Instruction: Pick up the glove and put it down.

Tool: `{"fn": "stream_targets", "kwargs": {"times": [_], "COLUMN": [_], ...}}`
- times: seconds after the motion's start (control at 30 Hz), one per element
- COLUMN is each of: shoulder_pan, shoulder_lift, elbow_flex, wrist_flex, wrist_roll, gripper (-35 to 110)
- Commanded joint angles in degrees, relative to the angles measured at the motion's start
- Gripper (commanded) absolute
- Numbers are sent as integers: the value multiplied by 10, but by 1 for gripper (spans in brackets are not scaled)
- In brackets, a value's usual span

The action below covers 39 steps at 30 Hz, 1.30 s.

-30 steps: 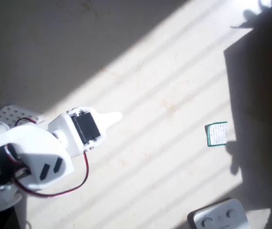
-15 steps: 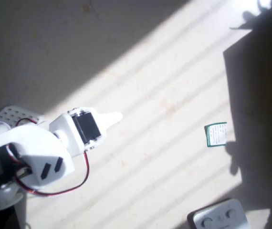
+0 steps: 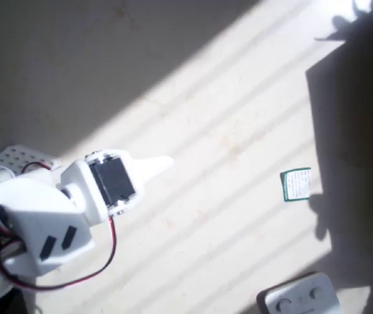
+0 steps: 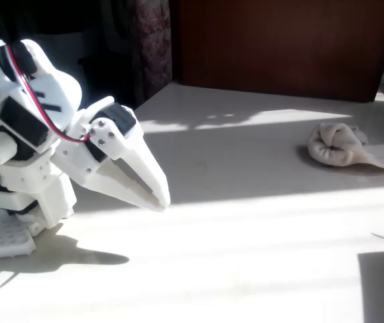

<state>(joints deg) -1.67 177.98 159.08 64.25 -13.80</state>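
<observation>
1. In the fixed view the white arm (image 4: 30,128) sits nearest the camera at about nine o'clock, its base on a perforated white plate (image 4: 0,237) at the lower left corner of the table (image 4: 246,235).
2. A red wire (image 4: 40,108) loops over the arm's upper segment toward the black servo at the wrist.
3. The gripper (image 4: 155,195) points down and to the right, its fingers drawn together to a single tip with a narrow slot between them higher up; nothing is held, and the tip hangs clear above the tabletop.
4. In the overhead view the gripper (image 3: 163,163) shows as one white point aimed toward three o'clock over the sunlit striped table (image 3: 226,216), with nothing in it.
5. Well to the right in the overhead view, at about three o'clock, a small green-and-white card (image 3: 296,184) lies flat, and a grey device with round buttons (image 3: 301,297) sits at about five o'clock by the bottom edge.
6. Farthest off in the fixed view, at about two o'clock, the glove (image 4: 350,147) lies bunched on the table in shade, well apart from the gripper, one end trailing toward the right edge.
</observation>
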Motion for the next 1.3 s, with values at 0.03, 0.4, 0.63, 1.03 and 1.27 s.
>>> {"fn": "stream_targets", "kwargs": {"times": [0.03,0.4,0.63,1.03,1.27], "shoulder_pan": [1,-43,-134,-246,-285], "shoulder_lift": [-155,-504,-725,-1073,-1239], "elbow_flex": [-145,-525,-734,-1072,-1219], "wrist_flex": [-5,-7,-7,-7,-7], "wrist_roll": [-3,2,3,3,3], "gripper": [0,0,0,0,0]}}
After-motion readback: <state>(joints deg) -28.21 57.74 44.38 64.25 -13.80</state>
